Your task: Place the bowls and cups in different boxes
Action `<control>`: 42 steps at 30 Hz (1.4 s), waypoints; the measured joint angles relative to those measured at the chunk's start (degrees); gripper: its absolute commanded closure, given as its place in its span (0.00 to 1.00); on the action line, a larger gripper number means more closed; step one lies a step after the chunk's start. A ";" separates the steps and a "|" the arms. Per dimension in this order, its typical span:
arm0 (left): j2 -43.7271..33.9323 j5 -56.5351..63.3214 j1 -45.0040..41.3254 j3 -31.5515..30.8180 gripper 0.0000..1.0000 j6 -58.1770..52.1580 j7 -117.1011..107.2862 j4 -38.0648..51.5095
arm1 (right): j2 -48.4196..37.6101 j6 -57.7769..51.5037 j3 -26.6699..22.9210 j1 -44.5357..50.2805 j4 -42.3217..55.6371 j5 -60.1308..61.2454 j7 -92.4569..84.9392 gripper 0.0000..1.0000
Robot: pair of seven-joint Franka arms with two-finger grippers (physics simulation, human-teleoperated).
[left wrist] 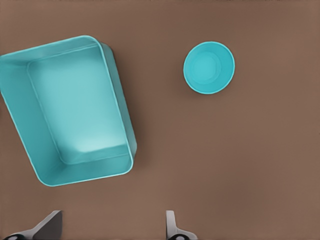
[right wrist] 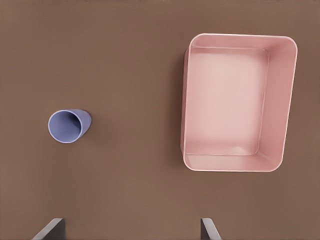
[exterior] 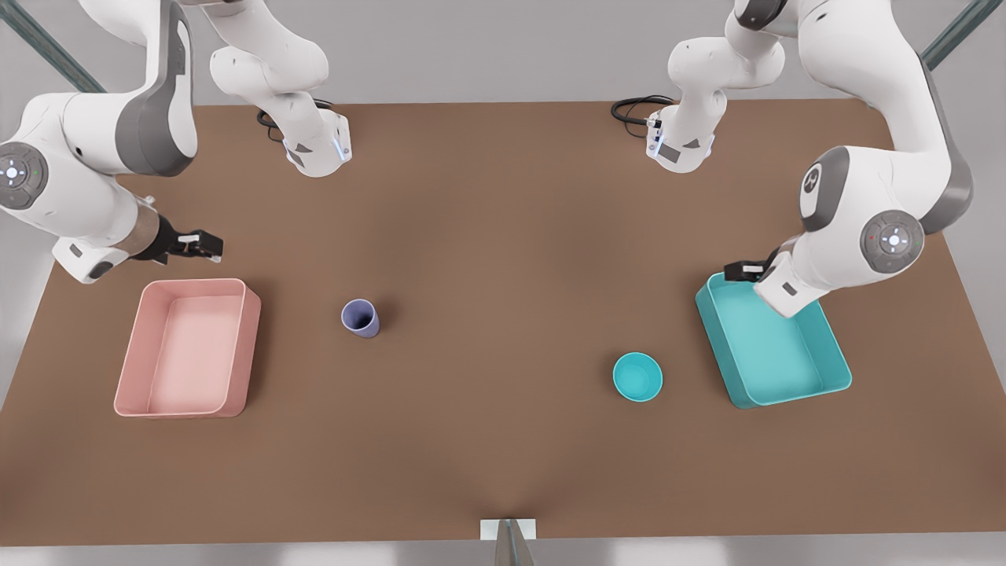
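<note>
Nothing is sorted yet: both boxes sit empty and both small items are out on the bare brown bench [exterior: 503,196]. The purple cup [exterior: 361,318] stands upright in the open, between the middle of the bench and the pink box [exterior: 189,348], well apart from that box. Over on the front view's right, the teal bowl [exterior: 637,376] rests near the teal box [exterior: 770,346], close to its corner but not touching it. So the whole job is left, as I read it: one item into each box, two pick-and-place runs. Now the arms. The left gripper [exterior: 739,271] hangs over the back corner of the teal box on the front view's right, held high on a bent elbow; in its wrist view the fingertips [left wrist: 172,227] stand wide apart with nothing between them, and the teal box [left wrist: 70,110] and teal bowl [left wrist: 208,67] both lie below. The right gripper [exterior: 206,245] hovers just behind the pink box on the front view's left, pointing toward the middle of the bench; its fingers [right wrist: 210,230] are spread too, empty, looking down on the pink box [right wrist: 237,102] and the purple cup [right wrist: 69,125]. Both arms look poised high, neither yet committed to a descent.
</note>
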 measured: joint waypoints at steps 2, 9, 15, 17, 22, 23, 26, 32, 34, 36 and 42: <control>0.02 0.12 0.29 0.08 0.00 0.08 -0.05 0.00 | 0.60 0.38 0.07 0.18 0.55 -0.04 -0.04 0.00; 4.47 2.08 -1.38 -0.54 0.00 2.83 -0.55 -0.13 | 14.72 3.05 0.75 6.28 7.82 4.56 -0.01 0.00; 23.89 10.61 -10.47 0.05 0.00 18.00 -2.62 3.18 | 15.57 10.63 0.77 10.22 -2.60 5.65 0.18 0.00; 26.34 12.26 -12.99 0.00 0.00 23.75 -3.41 3.35 | 15.35 14.42 0.75 10.67 -6.49 5.82 0.24 0.00; 29.51 15.23 -16.91 -0.01 0.00 36.77 -5.43 3.20 | 17.57 23.00 0.76 11.69 -10.59 6.22 0.77 0.00; 29.62 15.80 -17.28 -0.01 0.00 38.42 -6.00 2.37 | 17.98 24.56 0.79 11.79 -11.67 6.29 0.90 0.00; 30.20 17.75 -18.73 -0.01 0.00 41.82 -7.62 0.44 | 17.99 29.24 0.83 12.41 -16.10 6.44 1.30 0.00; 32.19 19.51 -19.14 0.36 0.00 45.03 -10.35 -2.41 | 18.55 37.42 0.92 12.86 -22.21 6.61 1.99 0.00; 32.78 19.68 -18.94 0.42 0.00 45.55 -11.27 -2.75 | 19.46 39.89 0.92 13.09 -23.22 6.62 2.18 0.00; 33.23 19.78 -18.76 0.48 0.00 45.92 -12.12 -2.88 | 19.97 42.23 0.90 13.31 -24.66 6.63 2.35 0.00; 32.94 20.70 -17.97 0.54 0.79 45.09 -15.21 -2.75 | 22.46 47.27 0.91 13.21 -25.66 6.62 2.78 0.00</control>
